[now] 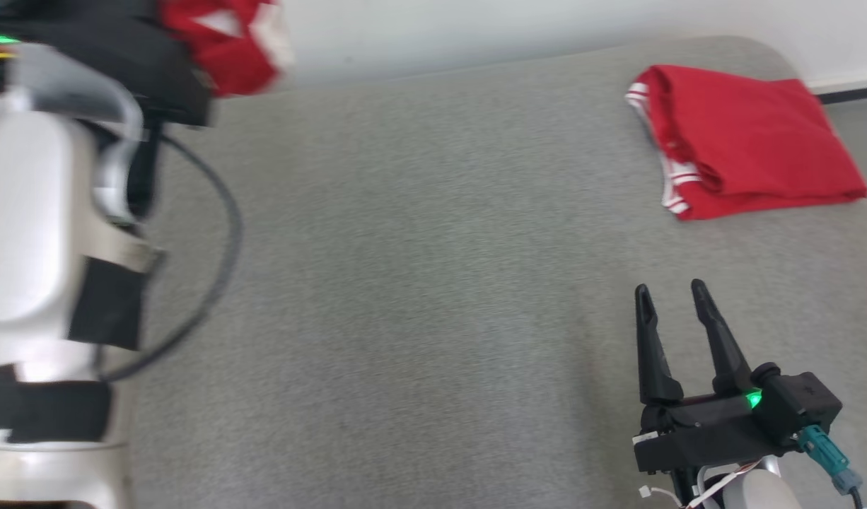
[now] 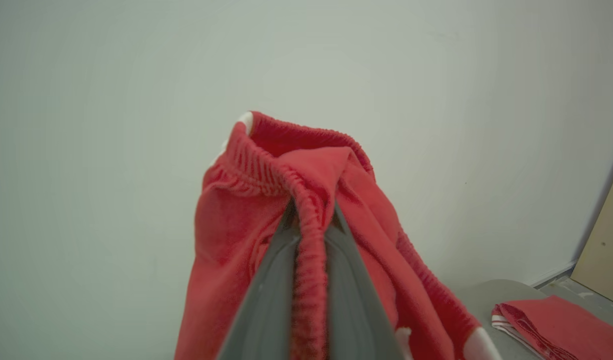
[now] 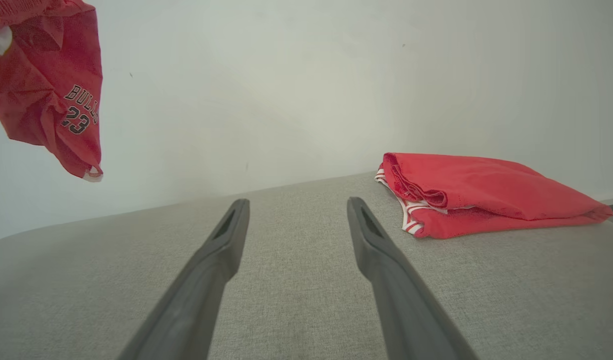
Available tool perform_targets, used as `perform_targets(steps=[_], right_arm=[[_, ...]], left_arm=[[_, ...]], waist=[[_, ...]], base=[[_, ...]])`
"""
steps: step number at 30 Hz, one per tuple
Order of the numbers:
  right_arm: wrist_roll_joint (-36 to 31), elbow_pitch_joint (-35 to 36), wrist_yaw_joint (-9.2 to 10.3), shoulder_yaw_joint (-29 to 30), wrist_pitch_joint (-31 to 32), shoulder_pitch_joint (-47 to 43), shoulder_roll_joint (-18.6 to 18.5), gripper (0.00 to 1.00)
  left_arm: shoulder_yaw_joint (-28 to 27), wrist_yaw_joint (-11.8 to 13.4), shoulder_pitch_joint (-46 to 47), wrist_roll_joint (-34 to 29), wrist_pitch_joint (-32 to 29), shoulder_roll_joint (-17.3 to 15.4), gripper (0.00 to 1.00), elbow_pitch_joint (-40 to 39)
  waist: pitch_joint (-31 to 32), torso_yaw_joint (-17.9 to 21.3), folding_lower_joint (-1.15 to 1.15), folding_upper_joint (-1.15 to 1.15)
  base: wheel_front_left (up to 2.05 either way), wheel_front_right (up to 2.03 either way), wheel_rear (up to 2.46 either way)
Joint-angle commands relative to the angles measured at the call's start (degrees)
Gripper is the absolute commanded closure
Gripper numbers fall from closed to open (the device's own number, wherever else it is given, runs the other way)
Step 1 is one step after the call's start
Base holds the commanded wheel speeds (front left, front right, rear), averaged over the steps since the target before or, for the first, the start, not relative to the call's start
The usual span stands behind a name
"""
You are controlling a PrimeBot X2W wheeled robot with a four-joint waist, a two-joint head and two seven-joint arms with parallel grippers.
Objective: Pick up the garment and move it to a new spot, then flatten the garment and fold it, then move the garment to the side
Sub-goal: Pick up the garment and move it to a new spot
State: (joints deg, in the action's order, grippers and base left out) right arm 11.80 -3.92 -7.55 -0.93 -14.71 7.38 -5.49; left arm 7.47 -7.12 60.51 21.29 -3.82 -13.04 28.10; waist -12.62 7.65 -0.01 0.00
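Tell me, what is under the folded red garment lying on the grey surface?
The folded red garment rests directly on the grey surface. Its white-striped trim peeks out between the layers. Anything flat beneath it is covered and cannot be seen.

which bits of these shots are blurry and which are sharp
Head view: the held garment is motion-blurred, the right gripper and folded garment sharper. Left wrist view: the left gripper, close to the lens, looks soft. Right wrist view: sharp, the held garment's lettering readable.

Soft matt red knit garment, rough grey woven table cover, smooth matt fingers, probably plastic
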Motion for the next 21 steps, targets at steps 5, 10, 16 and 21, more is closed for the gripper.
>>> perform_targets(steps=[5, 10, 16, 21], right_arm=[[0.7, -1.3, 0.15, -0.1, -0.4, -0.5, 1.1, 0.0], [0.9, -1.0, 0.15, 0.4, -0.5, -0.8, 1.6, 0.0], [0.7, -0.5, 0.15, 1.0, -0.4, -0.8, 1.8, 0.0], [0.3, -0.9, 0.15, 1.6, -0.4, -1.0, 1.9, 0.0]], left_arm=[[4.7, -0.2, -1.6, 0.8, -1.8, 6.2, 1.0, -3.4], [9.6, 0.2, -3.6, 3.0, -1.8, 9.5, 1.0, -4.7], [15.9, 2.8, -7.6, 9.6, 0.5, 10.1, 1.0, -4.6], [18.2, 6.2, -14.1, 10.6, 4.0, 10.1, 1.0, -0.9]], waist=[[2.5, 7.0, 0.01, 0.0], [2.3, 9.0, 0.01, 0.0], [1.6, 9.1, 0.01, 0.0], [0.5, 6.8, 0.01, 0.0]], base=[[0.0, 0.0, 0.0], [0.0, 0.0, 0.0], [0.0, 0.0, 0.0], [0.0, 0.0, 0.0]])
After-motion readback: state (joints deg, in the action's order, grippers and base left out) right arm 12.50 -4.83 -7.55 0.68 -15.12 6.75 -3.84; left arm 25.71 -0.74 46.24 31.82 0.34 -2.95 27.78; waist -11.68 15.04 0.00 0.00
